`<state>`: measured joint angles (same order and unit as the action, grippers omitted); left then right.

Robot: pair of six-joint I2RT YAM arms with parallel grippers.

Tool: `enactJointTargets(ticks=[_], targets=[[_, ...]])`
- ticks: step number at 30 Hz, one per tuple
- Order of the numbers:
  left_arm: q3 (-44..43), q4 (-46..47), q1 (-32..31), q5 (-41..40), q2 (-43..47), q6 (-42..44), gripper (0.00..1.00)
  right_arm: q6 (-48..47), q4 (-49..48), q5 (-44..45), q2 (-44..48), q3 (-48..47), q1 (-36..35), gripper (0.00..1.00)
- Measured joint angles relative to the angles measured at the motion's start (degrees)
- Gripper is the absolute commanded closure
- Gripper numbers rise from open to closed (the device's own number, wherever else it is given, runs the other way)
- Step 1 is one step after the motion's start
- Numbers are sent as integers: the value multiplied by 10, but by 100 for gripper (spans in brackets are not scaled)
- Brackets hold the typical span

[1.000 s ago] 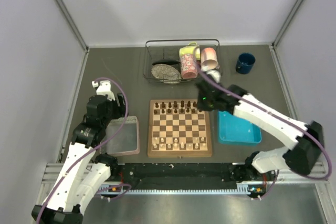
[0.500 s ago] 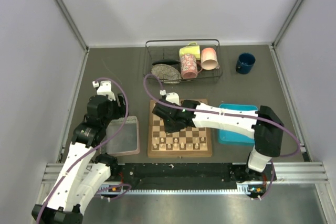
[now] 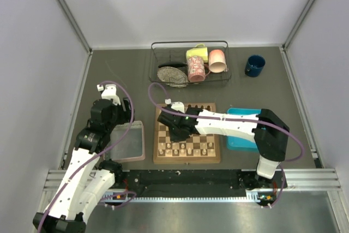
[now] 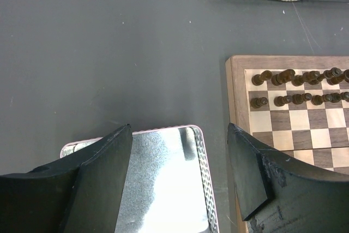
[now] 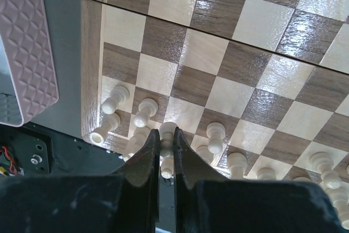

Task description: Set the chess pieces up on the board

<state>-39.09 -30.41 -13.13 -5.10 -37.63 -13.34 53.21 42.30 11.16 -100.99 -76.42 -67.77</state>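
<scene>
The board [image 3: 159,159] lies at the table's middle, with dark chess pieces [image 4: 294,77] in two rows along its far edge. Cream chess pieces [image 5: 144,112] stand along its near edge. My right gripper [image 5: 165,135] is shut on a cream pawn [image 5: 167,129], whose head shows just past the fingertips, low over the near left squares. In the top view the right gripper [image 3: 175,129] reaches across the board's left half. My left gripper [image 4: 180,145] is open and holds nothing, hanging above the clear pinkish tray [image 4: 163,178] to the left of the board [image 4: 235,96].
A wire rack [image 3: 188,64] with mugs and a plate stands behind the board. A blue mug [image 3: 254,65] sits at the back right. A blue tray [image 3: 242,137] lies right of the board, partly under my right arm. The pinkish tray [image 3: 128,141] lies left of it.
My right arm has swung from the board's far right corner across to its left half and come down toward the near cream rows. The left arm has stayed still.
</scene>
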Motion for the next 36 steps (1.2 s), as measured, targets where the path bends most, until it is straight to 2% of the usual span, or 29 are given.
enactJointTargets(ticks=[25,33,36], targets=[[0,0,0,2,0,0,25,15,-13,1,-30,18,0,98],[0,0,0,2,0,0,25,15,-18,1,-31,19,0,82],[0,0,0,2,0,0,25,16,-22,2,-31,21,0,81]])
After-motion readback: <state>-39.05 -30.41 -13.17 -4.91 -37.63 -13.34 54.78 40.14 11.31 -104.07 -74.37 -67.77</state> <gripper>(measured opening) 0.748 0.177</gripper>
